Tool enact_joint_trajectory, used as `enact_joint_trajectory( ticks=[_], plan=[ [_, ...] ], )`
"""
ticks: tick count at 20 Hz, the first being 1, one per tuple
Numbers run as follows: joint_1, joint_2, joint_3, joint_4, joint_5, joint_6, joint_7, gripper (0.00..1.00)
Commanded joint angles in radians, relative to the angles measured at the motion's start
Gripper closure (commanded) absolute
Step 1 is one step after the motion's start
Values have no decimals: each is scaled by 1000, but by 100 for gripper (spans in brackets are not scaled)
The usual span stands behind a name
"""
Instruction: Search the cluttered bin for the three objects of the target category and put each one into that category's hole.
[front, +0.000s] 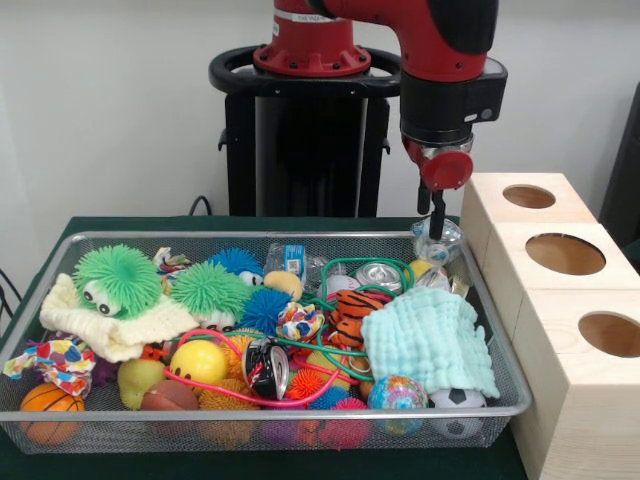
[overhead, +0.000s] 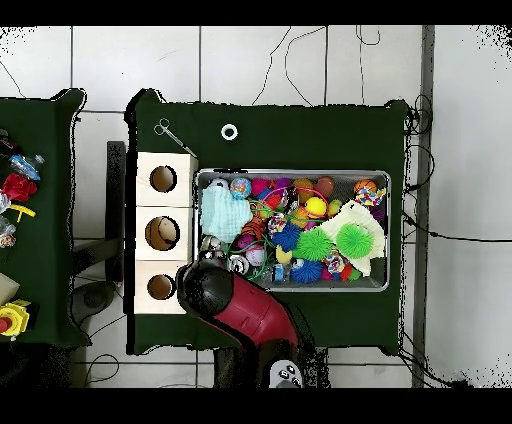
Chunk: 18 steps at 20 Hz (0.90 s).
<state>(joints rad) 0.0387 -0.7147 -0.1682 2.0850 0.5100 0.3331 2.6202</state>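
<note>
We see a green spiky ball (front: 118, 277), a yellow ball (front: 198, 361), and a mint cloth (front: 432, 338). Tiger toy (front: 354, 315) is orange-black striped, boxes (front: 560, 262) pale wood.

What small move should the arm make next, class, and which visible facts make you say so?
Probably a short move down and slightly left. In the front view the claw hangs at the far right corner of the wire bin, at a crumpled clear plastic item, its jaws open. The wooden box with three holes stands just beside.
</note>
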Motion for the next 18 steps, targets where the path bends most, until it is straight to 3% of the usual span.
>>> enact_joint_trajectory(
  ticks=[1,11,18],
  plan=[
    [6,41,-7,-30,65,3,225,0],
    [-24,78,80,71,69,-159,207,0],
    [-22,86,114,89,94,-182,227,0]
  ],
)
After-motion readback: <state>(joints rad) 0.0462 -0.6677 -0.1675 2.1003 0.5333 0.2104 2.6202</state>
